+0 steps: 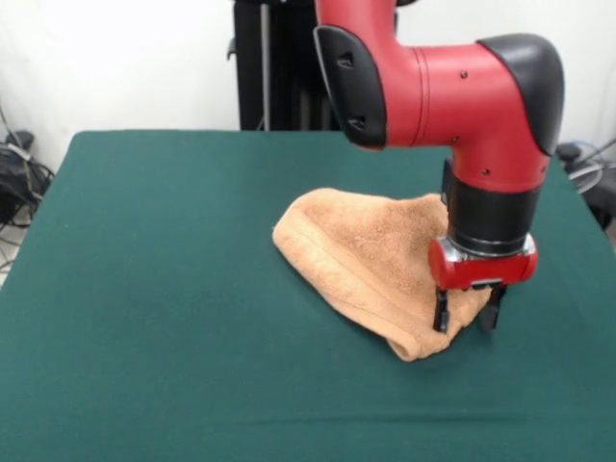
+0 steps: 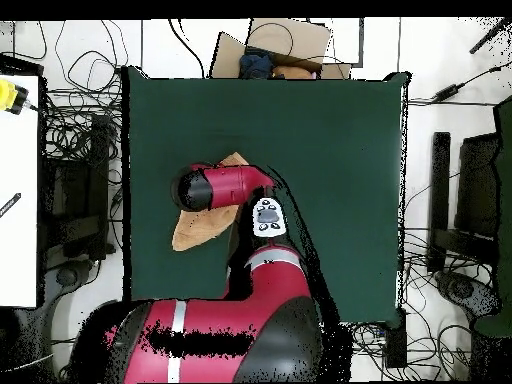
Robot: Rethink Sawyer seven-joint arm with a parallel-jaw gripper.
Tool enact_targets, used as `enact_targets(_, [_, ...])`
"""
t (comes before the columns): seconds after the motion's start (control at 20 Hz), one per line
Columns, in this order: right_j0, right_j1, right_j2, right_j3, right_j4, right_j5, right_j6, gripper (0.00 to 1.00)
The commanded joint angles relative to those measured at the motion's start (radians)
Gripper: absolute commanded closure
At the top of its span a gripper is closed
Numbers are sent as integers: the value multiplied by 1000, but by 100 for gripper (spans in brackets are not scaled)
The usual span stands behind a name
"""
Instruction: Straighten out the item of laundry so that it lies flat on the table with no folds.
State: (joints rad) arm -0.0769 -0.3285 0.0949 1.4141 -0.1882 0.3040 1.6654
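Observation:
The tan-orange towel [image 1: 361, 255] lies crumpled in a folded, roughly triangular heap on the right half of the green table [image 1: 144, 289]. My gripper [image 1: 467, 316] points straight down at the towel's near right corner. Its two black fingers stand apart, one on each side of a bit of towel edge, with their tips at cloth level. In the overhead view the towel [image 2: 200, 228] sticks out from under the red arm's wrist [image 2: 215, 187], near the left edge of the table [image 2: 330, 150]. The arm hides the gripper and part of the towel there. No tag shows.
The black pedestal [image 1: 279, 67] stands behind the table's far edge. In the overhead view a cardboard box [image 2: 275, 45] sits beyond the table's top edge, a white table [image 2: 18, 190] stands at the left, and cables lie on the floor on both sides.

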Motion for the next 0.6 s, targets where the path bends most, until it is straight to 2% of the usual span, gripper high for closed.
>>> enact_targets(0.05, [25, 118, 13, -74, -12, -29, 112, 0])
enact_targets(0.3, [47, 117, -8, -87, -10, -9, 113, 0])
enact_targets(0.35, [48, 117, -9, -89, -9, -6, 107, 100])
enact_targets(0.6, [66, 108, -25, -94, -3, 25, 107, 100])
